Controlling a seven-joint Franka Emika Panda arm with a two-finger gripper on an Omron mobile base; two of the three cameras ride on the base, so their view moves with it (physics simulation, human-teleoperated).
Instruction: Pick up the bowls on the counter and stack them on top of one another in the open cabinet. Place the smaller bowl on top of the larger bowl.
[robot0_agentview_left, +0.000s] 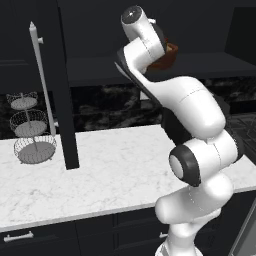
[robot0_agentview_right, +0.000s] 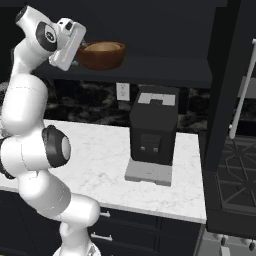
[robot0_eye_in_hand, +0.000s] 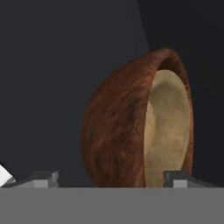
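1. smaller bowl nested in larger bowl, both on open cabinet shelf.
2. Rigid, light-looking smooth wood, likely slippery; take by the rim.
3. gripper fingers spread, holding nothing, beside the stack.

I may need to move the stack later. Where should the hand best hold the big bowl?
Probably at the rim of the big bowl, on the side nearest the hand, coming level along the shelf. The outer wall is wide and rounded; the rim is thin, but the small bowl nests close inside it.
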